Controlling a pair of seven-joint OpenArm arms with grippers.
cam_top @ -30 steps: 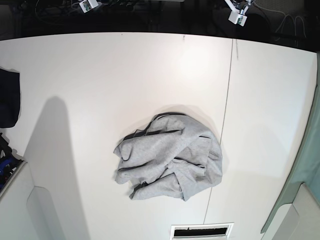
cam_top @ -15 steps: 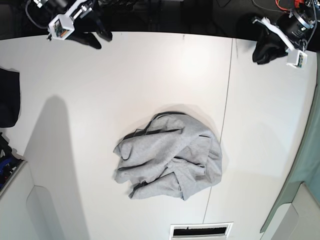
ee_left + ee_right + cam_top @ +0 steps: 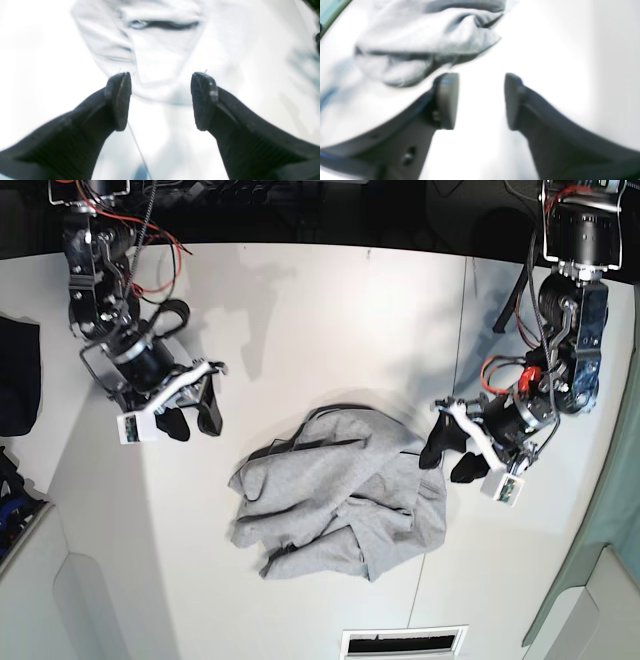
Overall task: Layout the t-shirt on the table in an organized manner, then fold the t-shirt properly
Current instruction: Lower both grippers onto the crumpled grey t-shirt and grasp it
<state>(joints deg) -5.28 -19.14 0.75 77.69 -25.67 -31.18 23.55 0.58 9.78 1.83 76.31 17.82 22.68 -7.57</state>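
Observation:
The light grey t-shirt [image 3: 340, 495] lies crumpled in a heap at the middle of the white table [image 3: 300, 320]. It also shows in the left wrist view [image 3: 160, 47] and the right wrist view [image 3: 420, 40]. My left gripper [image 3: 447, 450] is open and empty, just off the heap's right edge; in its wrist view [image 3: 160, 100] the cloth lies right beyond the fingertips. My right gripper [image 3: 190, 418] is open and empty over bare table, left of the heap; in its wrist view [image 3: 481, 100] the shirt lies ahead and to the left.
A dark navy cloth [image 3: 18, 375] lies at the table's left edge. A thin seam line [image 3: 455, 360] runs down the table to the right of the heap. A white vent-like slot [image 3: 403, 641] sits at the near edge. A pale green strip [image 3: 600, 510] borders the right side.
Both arms have swung from the table's far edge down toward the shirt, one on each side of the heap. The shirt has not moved.

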